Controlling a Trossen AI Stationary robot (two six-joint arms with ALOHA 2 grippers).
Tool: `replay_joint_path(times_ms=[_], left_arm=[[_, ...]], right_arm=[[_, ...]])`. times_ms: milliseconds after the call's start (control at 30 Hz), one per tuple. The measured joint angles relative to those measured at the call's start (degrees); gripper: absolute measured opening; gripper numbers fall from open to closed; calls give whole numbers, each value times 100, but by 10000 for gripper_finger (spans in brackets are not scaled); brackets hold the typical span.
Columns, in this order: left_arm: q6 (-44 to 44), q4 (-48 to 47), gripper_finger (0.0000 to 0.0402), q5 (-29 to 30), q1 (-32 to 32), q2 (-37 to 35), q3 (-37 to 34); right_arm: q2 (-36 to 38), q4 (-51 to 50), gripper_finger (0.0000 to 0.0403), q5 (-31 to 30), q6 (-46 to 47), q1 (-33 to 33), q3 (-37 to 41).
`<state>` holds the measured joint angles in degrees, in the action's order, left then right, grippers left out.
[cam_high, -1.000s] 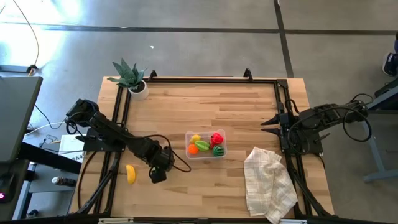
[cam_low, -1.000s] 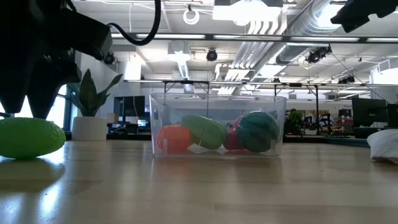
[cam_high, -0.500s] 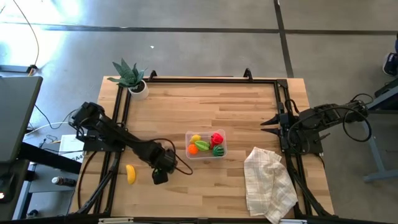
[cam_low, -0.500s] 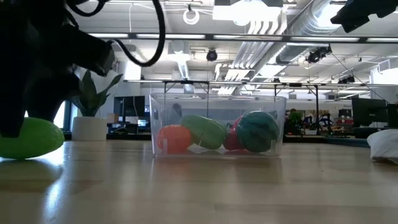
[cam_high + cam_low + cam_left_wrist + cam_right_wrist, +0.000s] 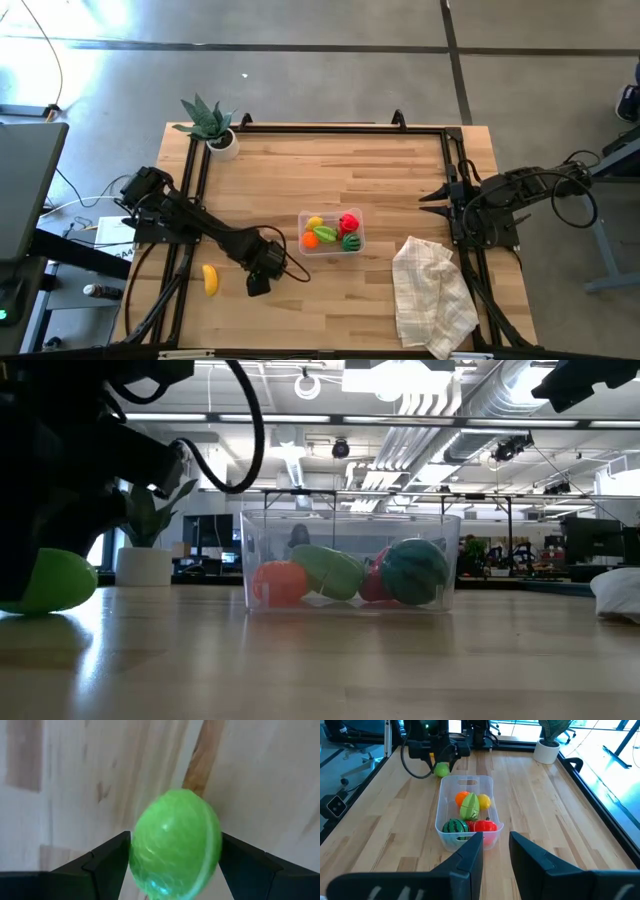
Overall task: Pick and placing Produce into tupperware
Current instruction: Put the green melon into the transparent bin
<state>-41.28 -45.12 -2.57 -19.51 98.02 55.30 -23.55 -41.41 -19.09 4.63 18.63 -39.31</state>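
Note:
My left gripper (image 5: 257, 285) stands near the table's near-left part, pointing down over a round green piece (image 5: 175, 832) that the high view hides under it. The low view shows that green piece (image 5: 55, 580) at table level. A yellow banana (image 5: 210, 280) lies on the wood just left of this gripper. The clear tupperware (image 5: 331, 249) sits mid-table with an orange (image 5: 462, 798), lemon (image 5: 483, 800), green piece (image 5: 469, 809), watermelon (image 5: 455, 827) and red pepper (image 5: 481, 826) inside. My right gripper (image 5: 496, 845) waits open at the table's right edge. My left gripper has the green piece between its two open fingers, one finger (image 5: 107, 862) on each side of its round body (image 5: 142, 845). The fingers come from above, pointing down. The piece's underside (image 5: 60, 607) seems to rest on the table.
A white checked cloth (image 5: 432, 295) lies crumpled at the near right. A spiky potted plant (image 5: 210, 122) stands at the far-left corner. A black frame rail (image 5: 340, 128) runs around the tabletop. Bare wood lies between the left gripper and the tupperware.
My left gripper has come down around the green piece, its dark fingers now covering the piece's left side in the low view. The piece has shifted slightly and stays at table level. The right arm has kept still.

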Motion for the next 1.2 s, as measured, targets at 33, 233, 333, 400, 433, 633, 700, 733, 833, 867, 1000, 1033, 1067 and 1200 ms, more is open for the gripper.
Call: replay_joint_path(times_ms=[33, 233, 333, 400, 433, 633, 700, 733, 833, 867, 1000, 1033, 1067, 1200], left_arm=[[3, 45, 276, 0, 0, 39, 3], [110, 21, 276, -26, 0, 98, -1], [162, 49, 276, -45, 0, 94, -1], [170, 22, 276, -46, 0, 94, -1], [194, 30, 275, -44, 0, 94, -1], [226, 34, 275, -46, 0, 94, -1], [251, 26, 275, -44, 0, 94, -1], [268, 22, 275, -46, 0, 94, -1], [334, 26, 275, -46, 0, 94, -1], [340, 36, 275, -48, 0, 94, -1], [409, 24, 275, -57, 0, 94, -1], [455, 20, 275, -63, 0, 94, -1], [486, 24, 275, -71, 0, 94, -1], [540, 15, 275, -84, 0, 94, -1]], right_arm=[[0, 0, 84, 0, 1, 0, 0], [-2, 0, 84, 0, 1, 2, 0], [-2, 0, 84, 0, 1, 0, 0], [0, 0, 84, 0, 1, 0, 0], [-2, -1, 84, 0, 0, 0, 0], [-1, 0, 84, 0, 1, 0, 0], [-2, -2, 84, 0, 1, 0, 0], [-2, -1, 84, 0, 0, 0, 0], [-2, 0, 84, 0, 1, 0, 0], [0, 0, 84, 0, -1, 0, 0], [-2, 0, 84, 0, 1, 0, 0], [-2, 0, 84, 0, 1, 0, 0], [-1, 0, 84, 0, 1, 0, 0], [-2, 0, 84, 0, 1, 0, 0]])
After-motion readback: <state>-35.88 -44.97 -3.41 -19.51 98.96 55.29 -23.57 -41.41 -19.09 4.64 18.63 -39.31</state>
